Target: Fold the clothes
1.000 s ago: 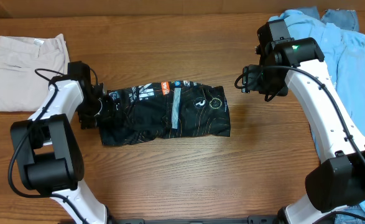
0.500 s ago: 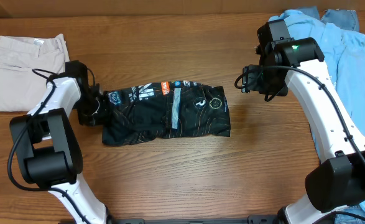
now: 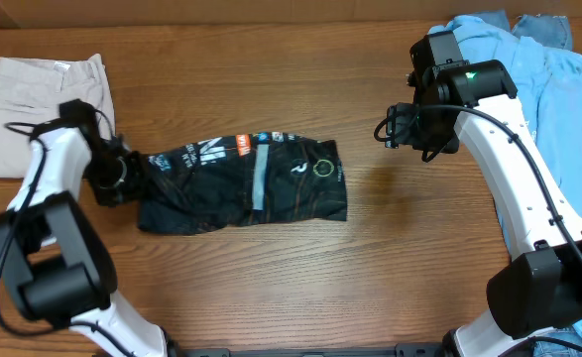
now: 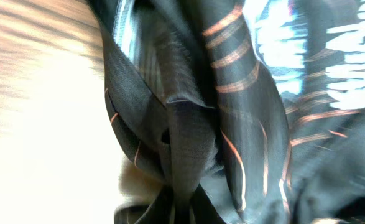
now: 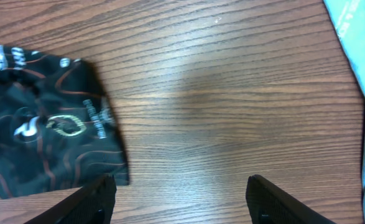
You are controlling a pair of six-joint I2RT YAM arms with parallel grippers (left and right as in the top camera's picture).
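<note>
Jersey (image 3: 241,183) lay folded on the desk (image 3: 370,268), its left end bunched in the left pincer (image 3: 129,175), seemingly clamped on it. The right pincer (image 5: 182,202) hung open, well apart. Any pull looked best kept low and even, lest the fold slip.

Black jersey (image 3: 246,183), orange swirl lines

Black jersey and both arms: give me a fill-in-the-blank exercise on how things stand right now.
1. The left tool is shut on one end of the jersey, whose main colour is ____.
2. The right tool is ____ and holds nothing.
3. The trousers lying on the robot's left are ____ in colour.
4. The light blue top lies on the robot's ____ side.

Missing words: black; open; beige; right.
</note>
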